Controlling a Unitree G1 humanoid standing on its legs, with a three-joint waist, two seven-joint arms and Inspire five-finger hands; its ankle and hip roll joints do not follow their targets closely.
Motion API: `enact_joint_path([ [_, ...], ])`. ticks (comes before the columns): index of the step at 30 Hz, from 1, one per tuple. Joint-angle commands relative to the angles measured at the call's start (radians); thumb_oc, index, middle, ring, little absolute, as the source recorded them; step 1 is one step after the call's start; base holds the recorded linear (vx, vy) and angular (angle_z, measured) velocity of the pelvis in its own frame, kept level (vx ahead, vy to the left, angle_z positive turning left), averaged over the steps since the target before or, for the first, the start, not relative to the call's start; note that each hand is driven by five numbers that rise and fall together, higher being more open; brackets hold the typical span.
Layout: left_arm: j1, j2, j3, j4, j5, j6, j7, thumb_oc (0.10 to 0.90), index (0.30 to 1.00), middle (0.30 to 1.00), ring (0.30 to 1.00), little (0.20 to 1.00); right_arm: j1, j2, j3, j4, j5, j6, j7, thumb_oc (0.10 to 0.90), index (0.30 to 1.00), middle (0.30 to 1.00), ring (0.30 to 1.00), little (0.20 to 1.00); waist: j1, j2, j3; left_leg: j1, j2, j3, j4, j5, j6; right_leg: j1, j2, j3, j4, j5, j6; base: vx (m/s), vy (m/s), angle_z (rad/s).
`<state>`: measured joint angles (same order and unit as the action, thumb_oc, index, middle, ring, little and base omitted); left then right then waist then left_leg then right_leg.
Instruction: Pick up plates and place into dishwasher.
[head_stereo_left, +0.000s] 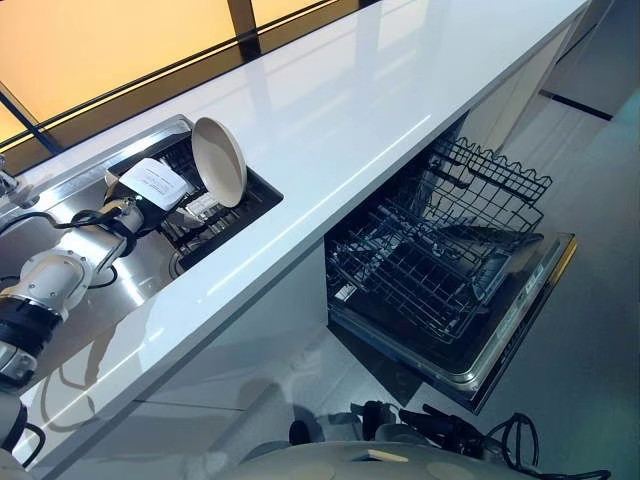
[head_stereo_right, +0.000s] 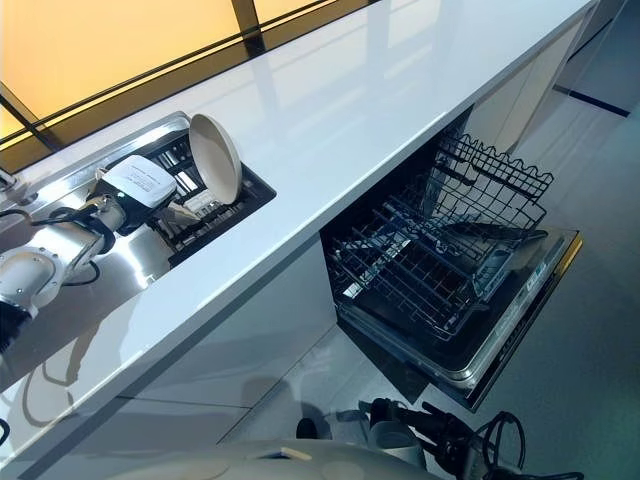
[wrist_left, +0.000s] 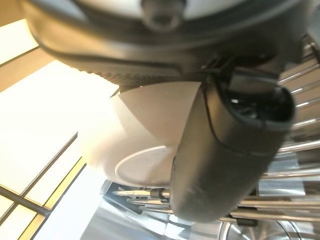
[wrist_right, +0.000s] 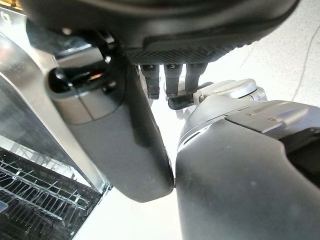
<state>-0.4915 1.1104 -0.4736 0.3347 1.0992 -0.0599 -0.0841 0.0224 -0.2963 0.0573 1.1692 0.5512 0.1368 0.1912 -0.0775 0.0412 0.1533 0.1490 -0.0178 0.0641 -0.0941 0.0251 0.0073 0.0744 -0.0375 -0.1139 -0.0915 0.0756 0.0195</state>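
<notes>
1. A cream plate (head_stereo_left: 219, 160) stands on edge in the dark dish rack (head_stereo_left: 205, 215) set in the sink (head_stereo_left: 140, 275), at the left of the white counter (head_stereo_left: 330, 110).
2. The left hand (head_stereo_left: 150, 190) is at the rack, just left of the plate and close against it; in the left wrist view the thumb (wrist_left: 225, 155) lies across the plate's face (wrist_left: 145, 150), but I cannot tell whether the fingers grip it.
3. The right hand (wrist_right: 120, 145) hangs low near the dishwasher, fingers straight and relaxed, holding nothing.
4. The dishwasher (head_stereo_left: 460, 330) stands open at the right under the counter, its wire racks (head_stereo_left: 430, 255) pulled out, well apart from the plate.
</notes>
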Motion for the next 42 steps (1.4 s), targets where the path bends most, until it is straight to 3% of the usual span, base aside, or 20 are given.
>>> enact_joint_path([
  [1, -0.187, 0.037, 0.039, 0.069, -0.020, 0.123, 0.090, 0.100, 0.300, 0.300, 0.300, 0.200, -0.033, -0.027, 0.004, -0.023, 0.017, 0.004, 0.006, 0.800, 0.900, 0.900, 0.900, 0.900, 0.003, 0.028, 0.000, -0.002, -0.081, 0.023, 0.007, -0.111, 0.052, 0.003, 0.058, 0.010, 0.082, -0.125, 0.074, 0.00, 0.000, 0.00],
  [10, -0.180, 0.130, 0.141, 0.026, -0.294, 0.151, 0.203, 0.100, 0.300, 0.300, 0.300, 0.200, -0.018, -0.013, -0.006, -0.030, 0.033, 0.000, -0.011, 0.800, 0.900, 0.900, 0.900, 0.900, 0.020, 0.034, -0.006, 0.002, -0.083, 0.012, 0.007, -0.111, 0.046, 0.015, 0.056, -0.001, 0.073, -0.129, 0.073, 0.00, -0.011, 0.00],
  [13, -0.146, 0.163, 0.223, 0.015, -0.427, 0.146, 0.294, 0.100, 0.300, 0.300, 0.300, 0.200, -0.011, -0.004, -0.015, -0.031, 0.060, -0.017, -0.016, 0.800, 0.900, 0.900, 0.900, 0.900, 0.032, 0.036, -0.009, 0.003, -0.084, 0.006, 0.007, -0.111, 0.045, 0.020, 0.054, -0.007, 0.070, -0.130, 0.073, 0.00, -0.034, 0.02],
  [17, -0.024, 0.208, 0.432, -0.033, -0.629, 0.100, 0.436, 0.100, 0.300, 0.300, 0.300, 0.200, 0.003, 0.016, -0.031, -0.062, 0.133, -0.049, -0.017, 0.800, 0.900, 0.900, 0.900, 0.900, 0.055, 0.037, -0.018, 0.005, -0.088, -0.006, 0.007, -0.113, 0.044, 0.029, 0.050, -0.016, 0.060, -0.129, 0.072, 0.00, -0.008, 0.00],
  [22, 0.191, 0.181, 0.723, -0.101, -0.709, 0.032, 0.549, 0.100, 0.300, 0.300, 0.300, 0.200, 0.016, 0.040, -0.027, -0.090, 0.144, -0.085, -0.012, 0.800, 0.900, 0.900, 0.900, 0.900, 0.068, 0.039, -0.031, 0.004, -0.091, -0.014, 0.007, -0.116, 0.044, 0.033, 0.042, -0.023, 0.053, -0.131, 0.071, 0.00, 0.000, 0.00],
  [27, 0.279, 0.161, 0.829, -0.158, -0.703, 0.006, 0.588, 0.100, 0.300, 0.300, 0.300, 0.200, 0.008, 0.051, -0.018, -0.121, 0.176, -0.126, -0.019, 0.800, 0.900, 0.900, 0.900, 0.900, 0.078, 0.038, -0.038, 0.006, -0.095, -0.020, 0.007, -0.121, 0.045, 0.038, 0.035, -0.028, 0.045, -0.128, 0.073, 0.00, 0.001, 0.02],
  [31, 0.340, 0.136, 0.890, -0.222, -0.711, -0.022, 0.614, 0.100, 0.300, 0.300, 0.300, 0.200, 0.005, 0.051, 0.034, -0.269, 0.095, -0.205, 0.005, 0.800, 0.900, 0.900, 0.900, 0.900, 0.083, 0.035, -0.041, 0.007, -0.097, -0.023, 0.007, -0.122, 0.047, 0.038, 0.027, -0.033, 0.042, -0.123, 0.076, 0.00, 0.000, 0.00],
  [34, 0.380, 0.101, 0.908, -0.254, -0.704, -0.052, 0.618, 0.100, 0.300, 0.300, 0.300, 0.200, 0.025, 0.060, 0.081, -0.423, 0.097, -0.186, 0.040, 0.800, 0.900, 0.900, 0.900, 0.900, 0.078, 0.030, -0.040, 0.006, -0.099, -0.021, 0.007, -0.123, 0.047, 0.032, 0.022, -0.034, 0.044, -0.120, 0.081, 0.00, 0.000, 0.00],
  [37, 0.392, 0.071, 0.899, -0.273, -0.705, -0.086, 0.628, 0.100, 0.300, 0.300, 0.300, 0.200, 0.055, 0.067, 0.127, -0.582, 0.124, -0.128, 0.087, 0.800, 0.900, 0.900, 0.900, 0.900, 0.069, 0.024, -0.037, 0.004, -0.100, -0.016, 0.007, -0.121, 0.048, 0.024, 0.017, -0.034, 0.049, -0.116, 0.086, -0.01, 0.007, 0.00],
  [39, 0.389, 0.048, 0.881, -0.294, -0.705, -0.112, 0.636, 0.100, 0.300, 0.300, 0.300, 0.200, 0.081, 0.077, 0.150, -0.712, 0.183, -0.062, 0.148, 0.800, 0.900, 0.900, 0.900, 0.900, 0.059, 0.018, -0.033, 0.005, -0.098, -0.008, 0.007, -0.121, 0.049, 0.015, 0.012, -0.035, 0.056, -0.112, 0.092, 0.00, 0.000, 0.00],
  [42, 0.386, 0.002, 0.838, -0.318, -0.761, -0.211, 0.628, 0.100, 0.300, 0.300, 0.300, 0.200, 0.113, 0.073, 0.167, -0.907, 0.338, -0.006, 0.239, 0.800, 0.900, 0.900, 0.900, 0.900, 0.045, 0.007, -0.027, 0.004, -0.095, 0.004, 0.007, -0.119, 0.051, 0.003, 0.006, -0.034, 0.066, -0.106, 0.102, -0.02, 0.004, -0.03],
])
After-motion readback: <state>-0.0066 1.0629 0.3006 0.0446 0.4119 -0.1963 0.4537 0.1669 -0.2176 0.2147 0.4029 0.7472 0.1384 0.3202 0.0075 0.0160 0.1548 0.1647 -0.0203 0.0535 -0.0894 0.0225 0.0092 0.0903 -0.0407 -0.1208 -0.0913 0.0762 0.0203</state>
